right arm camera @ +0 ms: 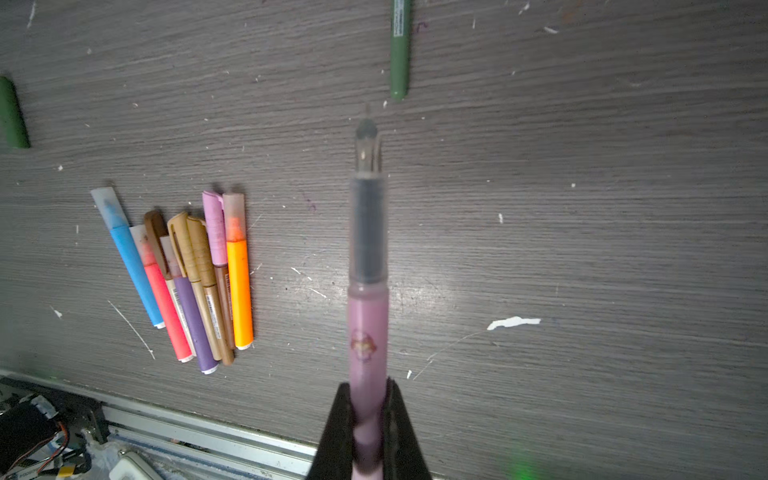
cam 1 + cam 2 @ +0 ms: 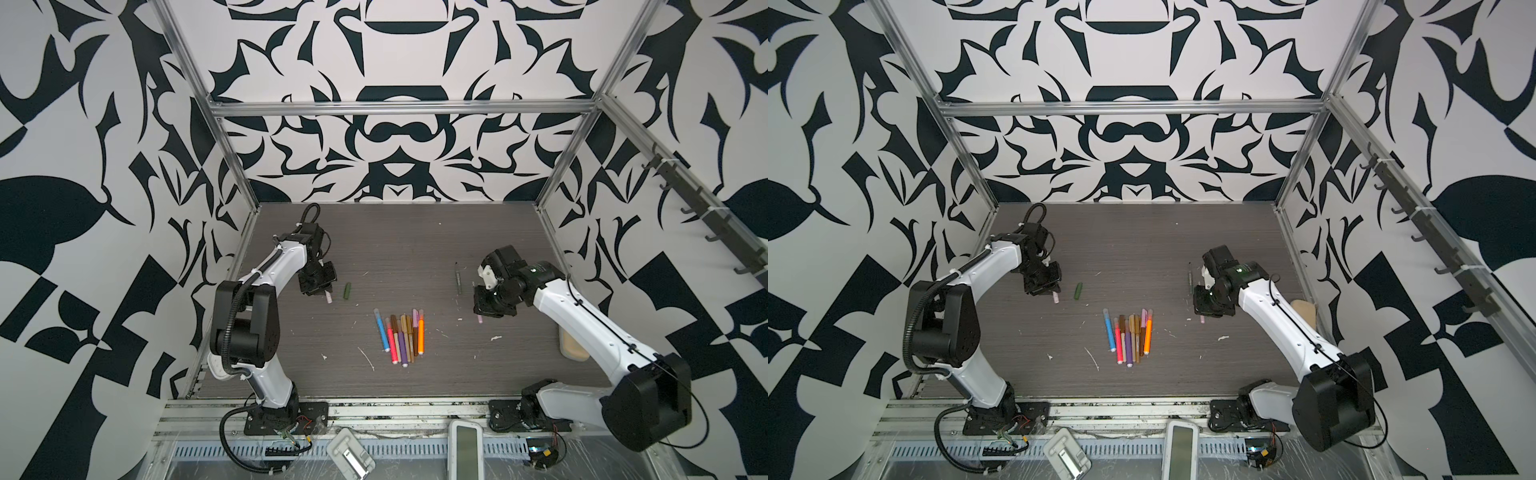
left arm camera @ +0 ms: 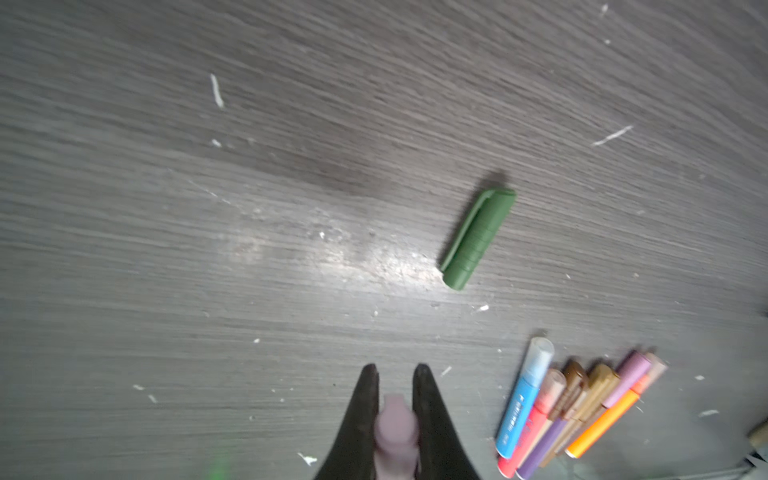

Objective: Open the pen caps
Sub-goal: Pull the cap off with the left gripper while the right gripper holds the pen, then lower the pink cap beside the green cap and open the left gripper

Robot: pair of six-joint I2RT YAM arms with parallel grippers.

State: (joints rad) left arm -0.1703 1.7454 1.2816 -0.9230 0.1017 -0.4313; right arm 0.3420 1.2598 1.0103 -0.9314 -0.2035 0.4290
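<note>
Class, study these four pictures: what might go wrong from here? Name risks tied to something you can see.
1. The right end effector grips the pink pen near its tail; it may pivot and its bare nib mark the table.
2. The capped pens lie packed together, touching; grasping one may scatter neighbours.
3. The left end effector holds the pink cap; released, it may roll.
</note>
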